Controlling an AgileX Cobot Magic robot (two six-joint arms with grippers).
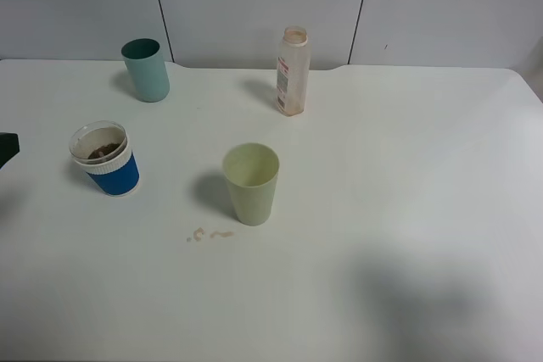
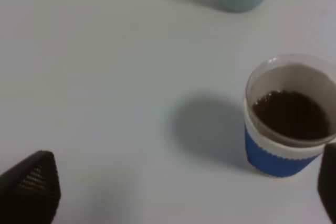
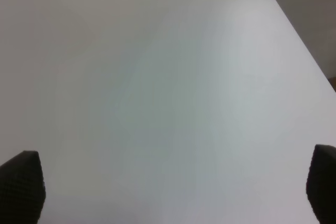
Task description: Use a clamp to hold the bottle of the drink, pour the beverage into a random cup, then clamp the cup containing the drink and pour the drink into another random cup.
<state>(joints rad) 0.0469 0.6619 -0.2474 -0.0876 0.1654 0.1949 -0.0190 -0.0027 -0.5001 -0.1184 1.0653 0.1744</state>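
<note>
The blue cup (image 1: 104, 159) with a white ribbed band stands at the left of the table and holds the brown beverage (image 2: 290, 120). In the left wrist view the same cup (image 2: 278, 158) sits close to one finger of my left clamp (image 2: 184, 184), whose jaws are wide open and empty. Only a dark tip of that gripper (image 1: 7, 148) shows at the exterior view's left edge. The clear bottle (image 1: 293, 71) stands upright at the back centre, uncapped and almost empty. The teal tumbler (image 1: 146, 69) is at the back left. My right clamp (image 3: 170, 182) hangs open over bare table.
A pale yellow-green tumbler (image 1: 251, 184) stands empty near the table's middle. A small brown spill (image 1: 209, 234) lies just in front of it. The white table (image 1: 407, 167) ends at a grey panelled wall behind and at an edge on the right.
</note>
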